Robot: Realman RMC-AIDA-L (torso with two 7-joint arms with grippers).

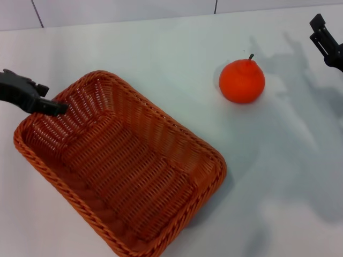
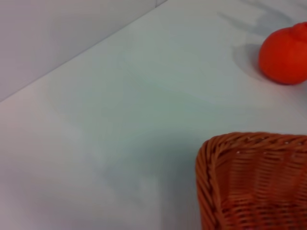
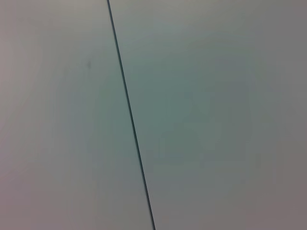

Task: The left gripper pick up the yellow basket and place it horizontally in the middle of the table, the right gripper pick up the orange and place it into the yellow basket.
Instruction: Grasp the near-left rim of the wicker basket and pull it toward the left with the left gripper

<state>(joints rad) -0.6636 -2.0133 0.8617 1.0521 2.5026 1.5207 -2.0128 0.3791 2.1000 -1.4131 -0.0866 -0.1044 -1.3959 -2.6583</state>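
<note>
The basket [image 1: 123, 171], an orange-brown woven tray, lies diagonally on the white table [image 1: 161, 59] at the front left and is empty. Its corner also shows in the left wrist view [image 2: 254, 182]. My left gripper [image 1: 56, 107] is at the basket's far left rim, its tip at the braided edge. The orange [image 1: 242, 80] sits on the table to the right of the basket, apart from it, stem up; it also shows in the left wrist view [image 2: 284, 55]. My right gripper [image 1: 323, 36] is at the far right edge, beyond the orange and above the table.
A wall with a dark seam [image 3: 129, 120] fills the right wrist view. The table's back edge meets wall panels [image 1: 123, 10]. White tabletop lies between the basket and the orange.
</note>
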